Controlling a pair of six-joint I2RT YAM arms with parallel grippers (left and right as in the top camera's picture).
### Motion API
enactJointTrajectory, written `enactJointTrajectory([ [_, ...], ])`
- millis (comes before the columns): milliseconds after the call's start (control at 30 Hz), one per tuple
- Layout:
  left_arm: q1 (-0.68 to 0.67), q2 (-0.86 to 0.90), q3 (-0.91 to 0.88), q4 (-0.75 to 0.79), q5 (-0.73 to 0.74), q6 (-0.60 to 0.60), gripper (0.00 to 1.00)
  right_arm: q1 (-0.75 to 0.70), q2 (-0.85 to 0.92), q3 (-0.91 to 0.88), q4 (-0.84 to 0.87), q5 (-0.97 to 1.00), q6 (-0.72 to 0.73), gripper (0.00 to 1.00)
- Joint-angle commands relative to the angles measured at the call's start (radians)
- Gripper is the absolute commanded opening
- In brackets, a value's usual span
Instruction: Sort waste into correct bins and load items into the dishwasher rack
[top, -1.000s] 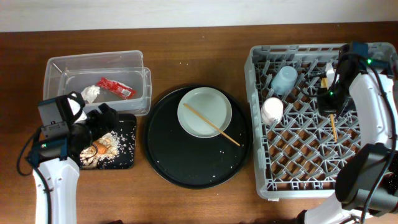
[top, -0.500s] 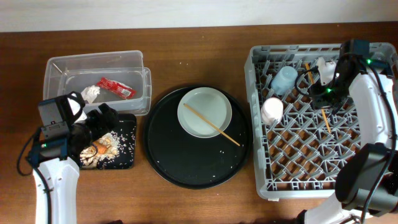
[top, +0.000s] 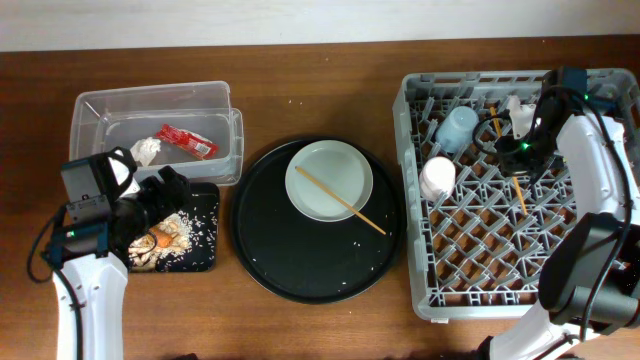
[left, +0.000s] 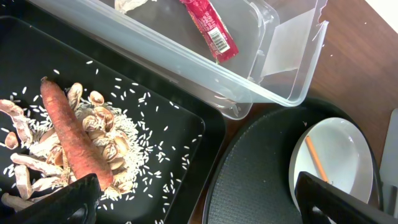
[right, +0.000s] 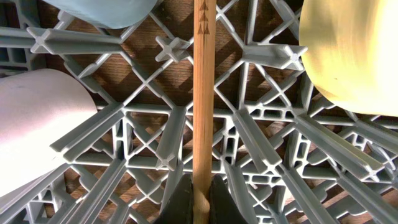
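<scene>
My right gripper (right: 202, 199) is shut on a wooden chopstick (right: 203, 93) and holds it over the grey dishwasher rack (top: 500, 270). In the right wrist view the stick lies between the light blue cup (right: 106, 12), the pink cup (right: 37, 118) and the yellow bowl (right: 354, 56). A second chopstick (top: 340, 200) lies across the pale grey plate (top: 329, 165). My left gripper (left: 193, 199) is open and empty over the black rectangular tray (left: 180, 155), which holds the carrot (left: 71, 140), food scraps and rice. The clear tub (left: 273, 93) holds the red wrapper (left: 211, 28) and the tissue (top: 146, 150).
The plate sits in a large round black tray (top: 270, 260) at the table's middle, with a few rice grains on it. The rack fills the right side. Bare wooden table lies behind the round tray and in front of it.
My right gripper has shifted the chopstick leftward over the rack and turned it slightly. The left arm has not moved.
</scene>
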Motion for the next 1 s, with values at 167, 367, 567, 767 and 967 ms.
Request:
enactJointTrajectory([
  [167, 0.003, -0.006, 0.018, -0.001, 0.008, -0.006, 0.99, -0.007, 0.004, -0.006, 0.018, 0.002, 0.031, 0.48],
  [367, 0.003, -0.006, 0.018, -0.001, 0.008, -0.006, 0.99, 0.029, -0.003, 0.343, -0.228, -0.559, 0.109, 0.94],
  [567, 0.003, -0.006, 0.018, -0.001, 0.008, -0.006, 0.99, 0.306, 0.000, 0.343, -0.229, -0.661, 0.109, 0.32],
  [767, 0.003, -0.006, 0.018, -0.001, 0.008, -0.006, 0.99, 0.685, 0.101, 0.338, -0.169, -0.346, 0.109, 0.20],
  [967, 0.003, -0.006, 0.018, -0.001, 0.008, -0.006, 0.99, 0.767, 0.333, 0.327, -0.108, -0.222, 0.110, 0.27],
])
